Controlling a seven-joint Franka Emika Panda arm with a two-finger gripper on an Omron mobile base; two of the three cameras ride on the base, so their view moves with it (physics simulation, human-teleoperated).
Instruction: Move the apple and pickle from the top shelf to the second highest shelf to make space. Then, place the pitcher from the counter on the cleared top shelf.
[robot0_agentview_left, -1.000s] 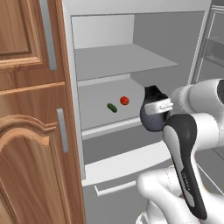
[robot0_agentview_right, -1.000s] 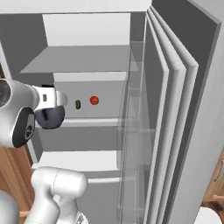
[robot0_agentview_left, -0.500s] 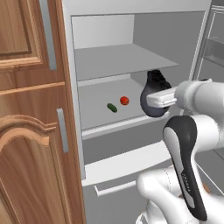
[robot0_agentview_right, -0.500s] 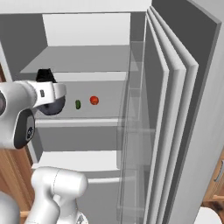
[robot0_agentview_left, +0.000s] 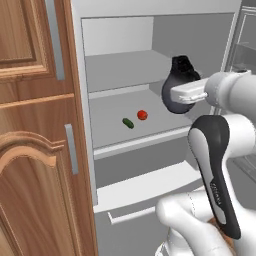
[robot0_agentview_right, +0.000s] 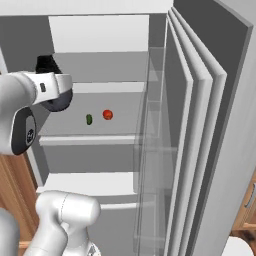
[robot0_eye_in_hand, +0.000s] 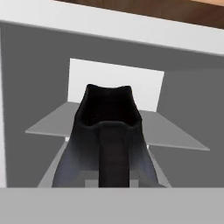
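The hand view looks into the pitcher's dark mouth. The end effector pinches it upright, above the apple and pickle near the second highest shelf's front edge.

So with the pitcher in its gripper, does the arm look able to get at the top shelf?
Probably yes. The gripper is shut on the pitcher, level with the top shelf, which looks bare; the apple and pickle lie on the second highest shelf.
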